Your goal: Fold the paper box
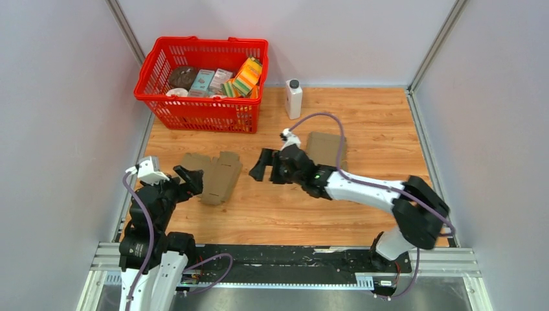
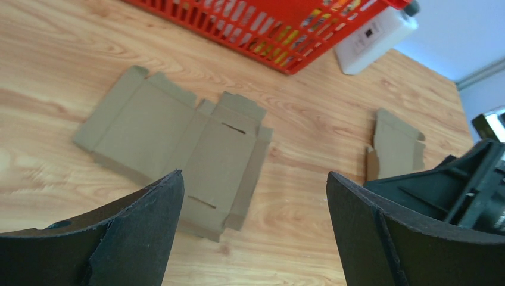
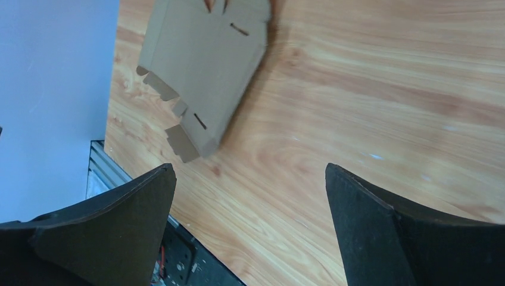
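The paper box is an unfolded brown cardboard blank (image 1: 215, 175) lying flat on the wooden table, left of centre. It also shows in the left wrist view (image 2: 178, 146) and in the right wrist view (image 3: 202, 65). My left gripper (image 1: 191, 181) hovers at the blank's near-left edge, open, nothing between its fingers (image 2: 253, 229). To the right of the blank my right gripper (image 1: 267, 170) faces it from a short gap away, also open and empty (image 3: 250, 223). Neither gripper touches the cardboard.
A second, partly folded cardboard piece (image 1: 325, 149) lies behind the right arm, seen too in the left wrist view (image 2: 396, 146). A red basket (image 1: 201, 107) of packaged goods stands at the back left, with a white bottle (image 1: 293, 98) beside it. The table's metal rail (image 3: 107, 173) runs near the blank.
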`<move>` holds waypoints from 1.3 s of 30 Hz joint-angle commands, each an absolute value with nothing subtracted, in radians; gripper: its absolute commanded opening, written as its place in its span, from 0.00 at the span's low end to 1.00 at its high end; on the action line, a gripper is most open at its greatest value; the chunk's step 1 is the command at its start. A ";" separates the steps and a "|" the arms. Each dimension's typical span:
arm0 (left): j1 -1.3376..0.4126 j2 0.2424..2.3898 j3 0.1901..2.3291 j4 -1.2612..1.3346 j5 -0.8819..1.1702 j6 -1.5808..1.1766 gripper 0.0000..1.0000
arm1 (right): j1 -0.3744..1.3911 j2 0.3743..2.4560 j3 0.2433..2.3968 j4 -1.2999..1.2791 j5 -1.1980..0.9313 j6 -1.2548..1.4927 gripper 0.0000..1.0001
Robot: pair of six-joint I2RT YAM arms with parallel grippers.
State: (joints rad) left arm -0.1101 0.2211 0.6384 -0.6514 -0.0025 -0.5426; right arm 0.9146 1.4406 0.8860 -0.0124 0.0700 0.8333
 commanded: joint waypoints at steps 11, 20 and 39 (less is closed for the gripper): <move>-0.112 0.201 0.690 -0.782 -0.170 -0.575 0.89 | 1.074 1.914 1.193 0.203 0.196 1.103 0.66; -0.112 0.244 0.693 -0.726 -0.075 -0.571 0.85 | 1.072 2.058 1.247 0.268 0.176 1.114 0.49; -0.112 0.348 0.685 -0.604 0.308 -0.637 0.80 | 0.933 1.846 1.085 0.315 0.019 0.697 0.00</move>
